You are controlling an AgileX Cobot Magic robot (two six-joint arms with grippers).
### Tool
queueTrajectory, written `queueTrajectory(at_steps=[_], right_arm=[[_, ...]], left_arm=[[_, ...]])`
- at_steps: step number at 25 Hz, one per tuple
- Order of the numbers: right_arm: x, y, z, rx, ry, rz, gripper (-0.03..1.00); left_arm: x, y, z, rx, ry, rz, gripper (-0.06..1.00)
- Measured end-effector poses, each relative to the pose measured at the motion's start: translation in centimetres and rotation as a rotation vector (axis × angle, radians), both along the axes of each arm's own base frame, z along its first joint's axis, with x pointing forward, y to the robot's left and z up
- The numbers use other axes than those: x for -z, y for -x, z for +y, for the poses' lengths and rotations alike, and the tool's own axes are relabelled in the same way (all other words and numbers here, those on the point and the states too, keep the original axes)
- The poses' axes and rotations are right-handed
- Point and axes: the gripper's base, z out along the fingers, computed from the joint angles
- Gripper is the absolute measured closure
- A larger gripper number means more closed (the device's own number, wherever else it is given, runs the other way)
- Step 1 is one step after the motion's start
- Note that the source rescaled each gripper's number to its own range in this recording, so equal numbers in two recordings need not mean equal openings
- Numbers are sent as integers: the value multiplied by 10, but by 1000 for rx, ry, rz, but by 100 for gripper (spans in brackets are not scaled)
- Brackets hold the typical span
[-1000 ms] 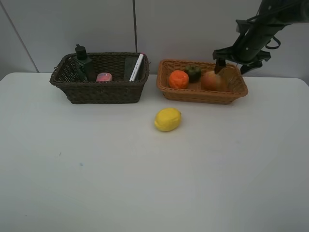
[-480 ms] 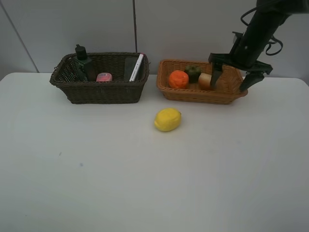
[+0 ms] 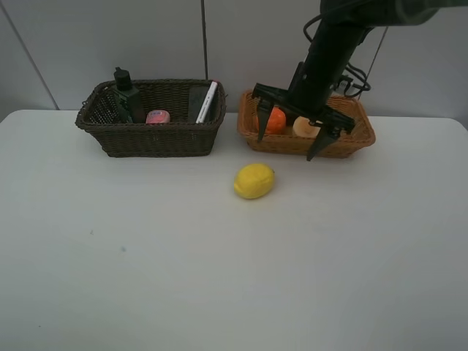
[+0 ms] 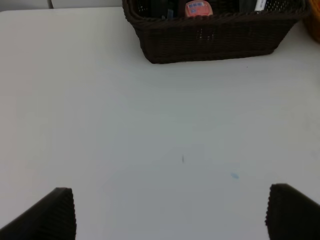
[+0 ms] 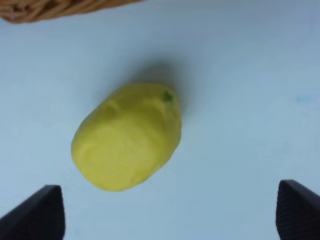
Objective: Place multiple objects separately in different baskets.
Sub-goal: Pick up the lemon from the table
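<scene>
White table [image 3: 219, 278] against a pale wall. Two baskets sit along the far edge: the brown basket [image 3: 150, 139] toward the far-left corner, the tan basket [image 3: 351, 145] right of centre. The brown one holds the green bottle [image 3: 126, 91], pink bottle [image 3: 157, 116], eraser [image 3: 198, 99] and marker [image 3: 208, 101]. The tan one shows the orange [image 3: 276, 118] and a pale fruit [image 3: 304, 127]; my arm hides anything else in it.

The lemon [image 3: 254, 180] lies alone on the table, just in front of the tan basket's near-left corner. It looks to be the only piece unsorted.

My right gripper [image 3: 291, 129] hangs over the tan basket's near rim, jaws spread wide, nothing in them. In the wrist view the lemon [image 5: 127, 136] sits between the two fingertips [image 5: 37, 212], untouched.

My left gripper [image 4: 170, 212] is fully open and empty, over bare table nearer the front edge.

Step in hand, as I judge it: approach to the lemon. Next: descend to straddle it, close gently on the rounded sides since it may roll, then lift clear of the rim and release among the fruit.
</scene>
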Motion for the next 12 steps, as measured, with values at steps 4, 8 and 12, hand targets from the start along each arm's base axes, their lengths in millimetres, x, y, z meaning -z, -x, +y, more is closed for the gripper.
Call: queueTrajectory(at_steps=[4,8,12], right_arm=[[13,7,19,-30,28,24,-3],[27,11,33,-48,38,30,-3],[27,11,39,-48,24,0,-3]], left_arm=[[0,0,0,0,0,0,-5],[0,0,0,0,0,0,-5],[0,0,0,0,0,0,-5]])
